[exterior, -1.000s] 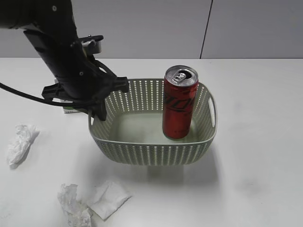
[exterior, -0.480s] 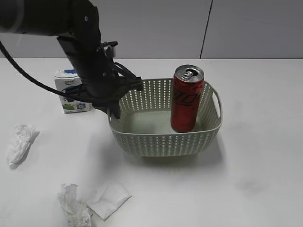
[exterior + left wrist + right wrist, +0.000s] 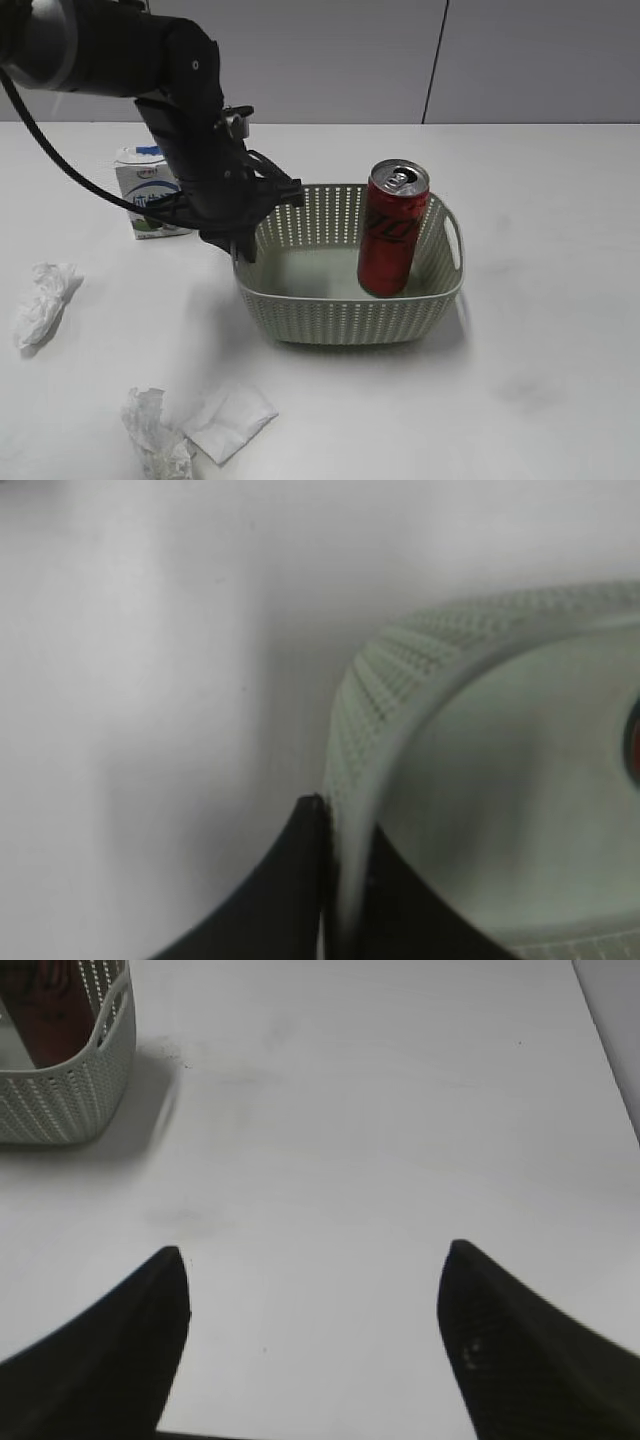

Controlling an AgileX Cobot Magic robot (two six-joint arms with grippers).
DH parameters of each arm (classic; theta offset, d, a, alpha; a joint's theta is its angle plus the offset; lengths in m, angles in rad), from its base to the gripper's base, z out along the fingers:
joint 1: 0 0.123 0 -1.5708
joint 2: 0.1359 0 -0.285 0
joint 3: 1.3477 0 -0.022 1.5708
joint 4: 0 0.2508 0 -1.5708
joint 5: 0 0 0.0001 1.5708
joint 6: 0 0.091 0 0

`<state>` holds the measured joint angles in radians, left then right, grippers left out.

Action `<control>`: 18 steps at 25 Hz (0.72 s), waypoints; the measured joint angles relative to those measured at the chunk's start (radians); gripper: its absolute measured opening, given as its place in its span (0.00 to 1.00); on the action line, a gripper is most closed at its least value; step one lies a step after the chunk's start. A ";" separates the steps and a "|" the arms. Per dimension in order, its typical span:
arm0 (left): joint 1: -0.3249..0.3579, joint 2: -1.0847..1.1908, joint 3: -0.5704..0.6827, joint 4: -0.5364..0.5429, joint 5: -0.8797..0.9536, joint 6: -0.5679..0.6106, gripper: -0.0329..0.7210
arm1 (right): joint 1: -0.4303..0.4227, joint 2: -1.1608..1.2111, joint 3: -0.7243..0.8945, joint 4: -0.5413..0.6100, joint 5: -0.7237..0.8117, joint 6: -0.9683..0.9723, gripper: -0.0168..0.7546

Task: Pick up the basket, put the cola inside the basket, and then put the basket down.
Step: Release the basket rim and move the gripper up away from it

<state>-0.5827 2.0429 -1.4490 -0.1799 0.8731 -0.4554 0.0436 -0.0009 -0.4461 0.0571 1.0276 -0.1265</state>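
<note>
The pale sage-green basket (image 3: 345, 310) sits on the white table with the red cola can (image 3: 393, 232) standing upright inside it, towards its right end. My left gripper (image 3: 243, 245) is shut on the basket's left rim. In the left wrist view the two black fingers (image 3: 343, 825) pinch the perforated wall of the basket (image 3: 400, 670). My right gripper (image 3: 312, 1250) is open and empty over bare table. In that view the basket's corner (image 3: 70, 1095) shows at the top left, with a part of the red can (image 3: 55, 1015) in it.
A white and blue milk carton (image 3: 148, 192) stands behind my left arm. Crumpled white tissues lie at the left (image 3: 42, 303) and at the front left (image 3: 158, 433), (image 3: 232, 420). A grey wall runs along the table's far edge.
My left gripper has carried the basket with the can to the right and down. The basket looks lower and level now, and the milk carton has come into sight behind my arm.
</note>
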 joint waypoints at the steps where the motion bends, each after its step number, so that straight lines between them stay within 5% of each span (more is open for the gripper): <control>1: -0.001 0.000 0.000 0.000 -0.005 0.000 0.07 | 0.000 -0.002 0.000 0.000 0.001 0.003 0.78; 6: 0.000 0.000 0.000 -0.001 -0.020 -0.001 0.18 | 0.000 -0.004 0.000 0.003 0.000 0.006 0.78; 9: 0.000 0.000 -0.002 -0.002 -0.027 -0.002 0.41 | 0.000 -0.004 0.000 0.003 -0.001 0.006 0.78; 13: 0.002 -0.003 -0.005 -0.006 -0.023 0.021 0.83 | 0.000 -0.004 0.002 0.004 -0.038 0.032 0.78; 18: 0.039 -0.055 -0.024 -0.016 0.047 0.090 0.95 | 0.000 -0.004 0.030 0.002 -0.074 0.045 0.78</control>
<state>-0.5436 1.9877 -1.4728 -0.1958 0.9201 -0.3655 0.0436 -0.0046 -0.4161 0.0594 0.9536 -0.0817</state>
